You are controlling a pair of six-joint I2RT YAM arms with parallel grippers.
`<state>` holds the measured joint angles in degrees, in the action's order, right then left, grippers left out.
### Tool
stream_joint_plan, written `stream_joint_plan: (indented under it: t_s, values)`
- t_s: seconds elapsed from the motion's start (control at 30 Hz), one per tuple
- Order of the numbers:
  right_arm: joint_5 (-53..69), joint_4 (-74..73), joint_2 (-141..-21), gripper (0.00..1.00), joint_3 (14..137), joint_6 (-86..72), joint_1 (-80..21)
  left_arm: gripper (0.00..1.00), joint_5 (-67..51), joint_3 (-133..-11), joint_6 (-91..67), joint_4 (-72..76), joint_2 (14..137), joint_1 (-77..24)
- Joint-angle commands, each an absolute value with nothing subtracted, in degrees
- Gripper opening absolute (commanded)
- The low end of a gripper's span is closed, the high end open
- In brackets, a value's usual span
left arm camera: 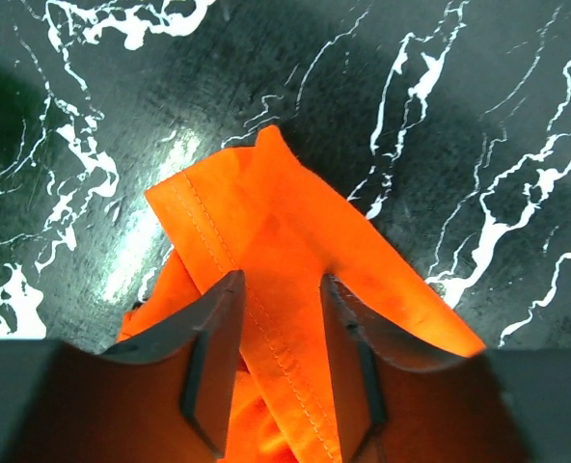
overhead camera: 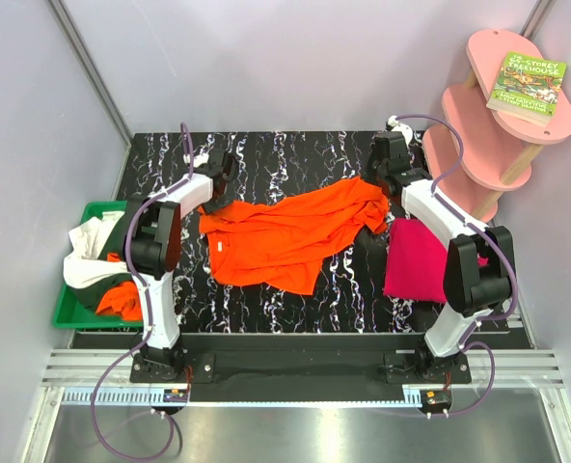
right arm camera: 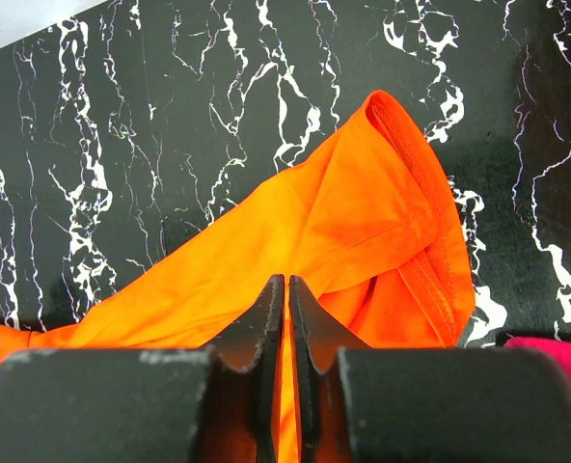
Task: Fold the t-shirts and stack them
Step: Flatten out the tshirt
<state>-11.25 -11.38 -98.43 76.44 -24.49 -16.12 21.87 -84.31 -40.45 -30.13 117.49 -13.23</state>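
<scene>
While the right tool point(right arm camera: 286, 282) clamps a thin fold of the orange t-shirt point(right arm camera: 363, 212), its jaws almost together with only a sliver of cloth between them, the left tool point(left arm camera: 281, 285) stands about half open. The left tool's two fingers point(left arm camera: 213, 347) straddle a stitched hem of the same shirt. A strip of cloth runs up between them, and a clear gap shows from one inner face to the other, so they are not pressed shut on it.

From the overhead camera, the orange t-shirt point(overhead camera: 285, 241) lies spread and rumpled across the middle of the black, white-veined worktop point(overhead camera: 266, 154). The left tool point(overhead camera: 220, 172) is at its far left corner and the right tool point(overhead camera: 387, 178) at its far right edge. In the right wrist view, that edge rises into a peaked fold with a ribbed hem running down its right side.

A magenta t-shirt point(overhead camera: 416, 260) lies flat on the right of the worktop, beside the right arm and nearly touching the orange one at its far corner. A sliver of it shows at the lower right of the right wrist view point(right arm camera: 556, 352).

Off the worktop's left edge, a green bin point(overhead camera: 66, 311) holds a heap of t-shirts point(overhead camera: 93, 260) in white, dark green and orange.

On the top tier of a pink shelf point(overhead camera: 498, 135) at the far right rests a green book point(overhead camera: 527, 85). Its cover reads "STOREY TREEHOUSE"; the number before those words and the smaller print are too small to read.
</scene>
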Motion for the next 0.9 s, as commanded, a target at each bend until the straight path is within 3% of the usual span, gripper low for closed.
stream_joint_plan:
  t_s: [0.0,0.13,0.17,0.27,0.4,0.57,0.87]
  values:
    - [-11.34,-8.88,-96.68,0.11,76.46,-25.14,-16.52,0.43,22.5,-83.67,-40.96,-30.14,116.98,-12.74]
    - [-11.42,-8.7,-96.59,0.11,76.38,-25.22,-16.44,0.32,22.41,-83.67,-40.96,-31.03,117.51,-12.66]
    - [-11.51,-8.7,-96.59,0.11,76.29,-25.22,-16.44,0.19,22.41,-83.67,-41.04,-31.29,117.51,-12.66]
    - [-11.6,-8.7,-96.42,0.12,76.2,-25.05,-16.52,0.0,22.41,-83.5,-41.22,-31.29,117.16,-12.57]
    - [-13.96,-8.96,-96.07,0.13,76.03,-25.48,-16.52,0.0,22.5,-82.54,-41.31,-29.89,114.53,-12.66]
    - [-13.72,-10.63,-97.38,0.28,75.94,-28.56,-13.72,0.0,22.24,-81.91,-40.08,-27.95,108.56,-12.66]
    - [-10.02,-11.25,-99.67,0.27,76.99,-29.88,-13.01,0.0,22.15,-82.53,-39.38,-28.65,101.6,-12.74]
